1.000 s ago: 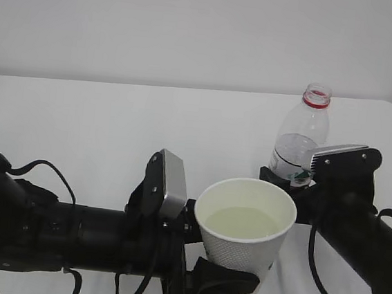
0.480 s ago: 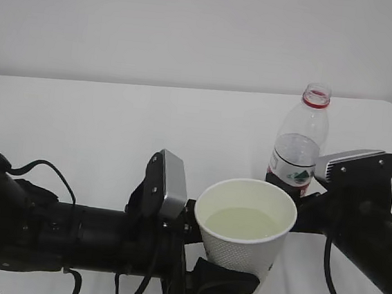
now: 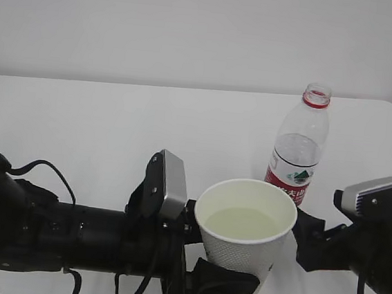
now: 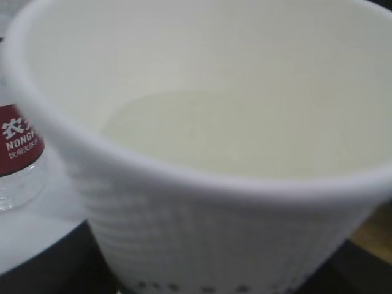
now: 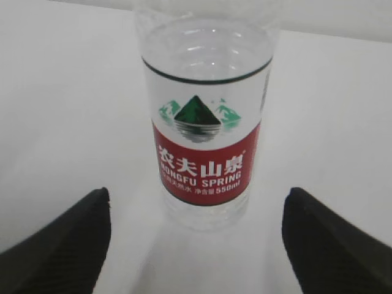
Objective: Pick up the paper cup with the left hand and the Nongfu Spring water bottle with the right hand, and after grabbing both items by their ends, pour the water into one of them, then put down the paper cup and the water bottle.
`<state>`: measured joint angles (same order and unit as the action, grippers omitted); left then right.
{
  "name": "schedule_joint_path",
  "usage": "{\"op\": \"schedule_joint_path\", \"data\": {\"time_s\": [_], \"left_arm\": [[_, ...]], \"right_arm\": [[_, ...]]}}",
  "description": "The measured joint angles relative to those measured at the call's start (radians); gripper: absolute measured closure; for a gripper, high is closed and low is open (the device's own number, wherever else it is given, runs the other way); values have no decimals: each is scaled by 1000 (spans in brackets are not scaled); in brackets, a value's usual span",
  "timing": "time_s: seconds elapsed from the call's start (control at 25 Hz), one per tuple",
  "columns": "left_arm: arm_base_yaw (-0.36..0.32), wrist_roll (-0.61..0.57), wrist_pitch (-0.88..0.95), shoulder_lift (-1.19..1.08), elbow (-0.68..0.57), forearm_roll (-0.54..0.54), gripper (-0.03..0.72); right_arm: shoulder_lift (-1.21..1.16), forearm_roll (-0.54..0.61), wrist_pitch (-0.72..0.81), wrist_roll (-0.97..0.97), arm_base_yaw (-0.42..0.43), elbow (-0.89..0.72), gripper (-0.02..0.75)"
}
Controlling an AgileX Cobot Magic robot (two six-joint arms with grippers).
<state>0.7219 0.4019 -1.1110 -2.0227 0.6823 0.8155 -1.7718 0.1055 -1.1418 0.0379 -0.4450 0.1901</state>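
The paper cup (image 3: 244, 234) sits front and centre, a white tapered cup with a dotted texture on its wall, and the water (image 3: 243, 222) inside it shows as a pale, faintly yellowish pool reaching partway up. The left wrist view is filled by that cup (image 4: 202, 184), its rolled rim running across the frame, with a slice of red bottle label at the left edge. The left hand (image 3: 203, 255) comes in from the left along the counter (image 3: 80, 122), its black fingers (image 3: 221, 278) spread fairly wide and pressed around the cup's lower wall, 1 finger plain to see under the cup's near side, so the cup is held. Behind and to the right stands the Nongfu Spring water bottle (image 3: 299, 146), upright on the counter, clear and ribbed, cap off, with a red neck ring and a red-and-white label carrying a green mountain logo and white characters; water shows in it up to above the label. The right wrist view looks straight at it (image 5: 205, 122). The right hand (image 3: 311, 245) is low at the right, fingers (image 5: 58, 245) almost fully apart, 1 in each bottom corner of that view, with the bottle standing beyond and between them, clear of both. Nothing is in that hand.
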Motion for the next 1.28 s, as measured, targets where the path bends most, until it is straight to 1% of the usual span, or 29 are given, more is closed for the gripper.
{"op": "schedule_joint_path", "data": {"time_s": [0.2,0.44,0.56,0.76,0.88,1.08,1.28], "left_arm": [[0,0,0,0,0,0,185],[0,0,0,0,0,-8,185],[0,0,0,0,0,-57,185],[0,0,0,0,0,-193,185],[-5,0,0,0,0,-215,185],[-40,0,0,0,0,-217,185],[-92,-18,0,0,0,-219,185]], "right_arm": [[64,0,0,0,0,-54,73],[189,0,0,-19,0,-62,85],[226,2,0,-22,0,-63,100],[233,14,0,-22,0,-64,138],[233,18,0,-22,0,-64,144],[235,21,0,-24,0,-64,145],[235,23,0,-24,0,-64,145]]}}
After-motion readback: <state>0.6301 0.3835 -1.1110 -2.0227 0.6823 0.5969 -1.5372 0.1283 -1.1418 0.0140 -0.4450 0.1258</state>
